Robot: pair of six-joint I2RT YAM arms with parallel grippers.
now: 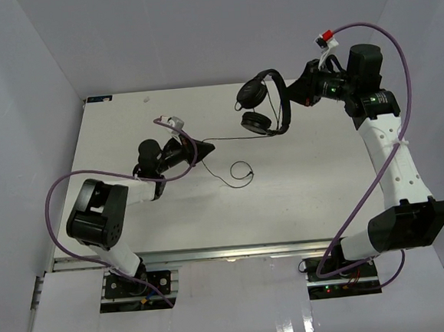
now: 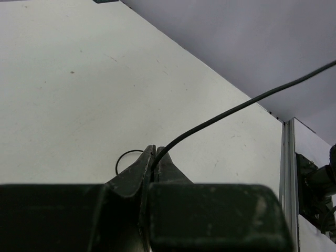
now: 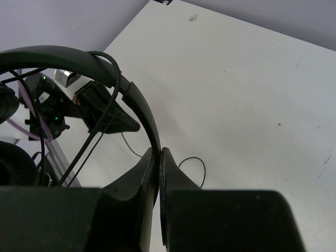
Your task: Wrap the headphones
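So the left gripper is pinched tight on the thin black cord, low over the flat white table. Just past it, a slack loop of that cord lies on the tabletop. The rest runs across to the small black on-ear headphones, held up toward the far edge, with the thin headband clamped in the right gripper.

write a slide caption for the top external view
Right tool holds the headphones by the headband while left tool pinches their cord.
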